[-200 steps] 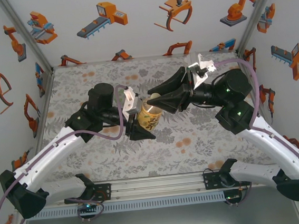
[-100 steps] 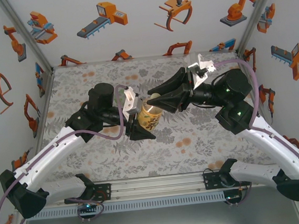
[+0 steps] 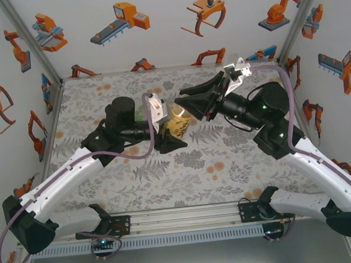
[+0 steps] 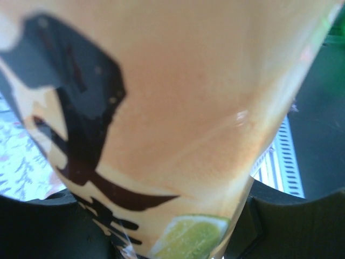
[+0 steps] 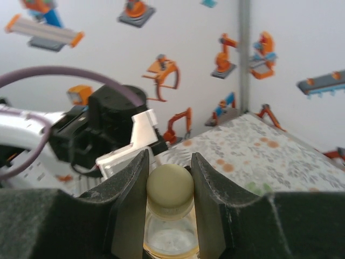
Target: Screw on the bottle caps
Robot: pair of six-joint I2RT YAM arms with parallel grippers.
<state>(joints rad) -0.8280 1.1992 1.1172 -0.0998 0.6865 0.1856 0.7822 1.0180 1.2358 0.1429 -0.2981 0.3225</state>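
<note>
The yellow-labelled amber bottle (image 3: 176, 127) is held above the middle of the table, and my left gripper (image 3: 166, 134) is shut on its body. In the left wrist view its label (image 4: 172, 108), with black lettering and a lime slice, sits between the two black fingers (image 4: 302, 221). A pale yellow-green bottle cap (image 5: 170, 186) sits on the bottle's clear neck (image 5: 170, 237). My right gripper (image 5: 170, 183) is shut on that cap, one finger (image 5: 129, 205) on each side. From above, the right gripper (image 3: 184, 104) reaches the bottle's top from the right.
The floral table cover (image 3: 228, 163) lies under both arms. Walls with orange robot stickers (image 3: 121, 18) close in the back and sides. A metal rail (image 3: 185, 236) runs along the near edge. The left arm's wrist (image 5: 108, 129) sits just beyond the cap.
Both grippers and the bottle have shifted toward the back of the table. The right gripper has turned at the wrist and closed a little tighter on the cap.
</note>
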